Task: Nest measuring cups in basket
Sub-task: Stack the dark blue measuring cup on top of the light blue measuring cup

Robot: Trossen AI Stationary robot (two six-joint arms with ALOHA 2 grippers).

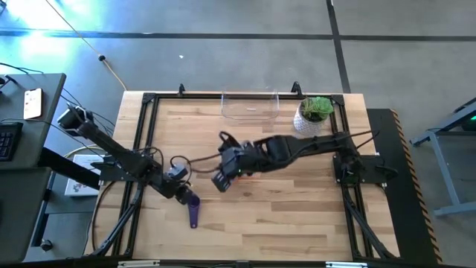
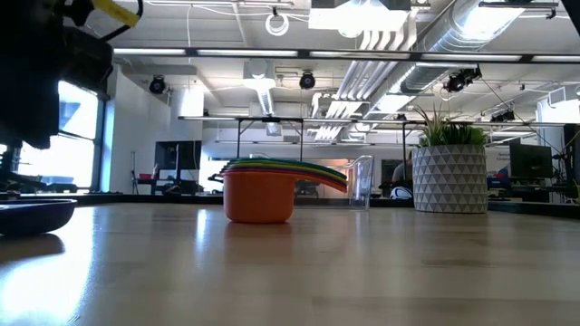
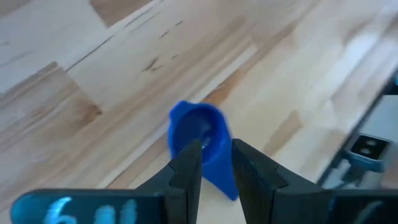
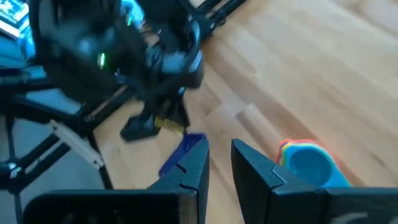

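Note:
A blue-purple measuring cup [image 1: 193, 212] lies on the table near its front edge, bowl [image 3: 198, 132] toward my left gripper and handle toward the near edge. My left gripper [image 3: 216, 149] hangs just above it, open and slanting down, touching nothing. A nested stack of measuring cups [image 2: 261, 192], orange outermost and teal [image 4: 309, 165] innermost, stands on its base mid-table. My right gripper [image 4: 221, 149] hovers above and beside the stack, its fingers a narrow gap apart with nothing between them. The clear basket [image 1: 249, 106] stands at the far edge.
A white patterned pot with a green plant [image 1: 314, 115] stands right of the basket at the far edge. A black frame [image 1: 149, 100] borders the table. Bare wood lies between the stack and the basket and along the near right.

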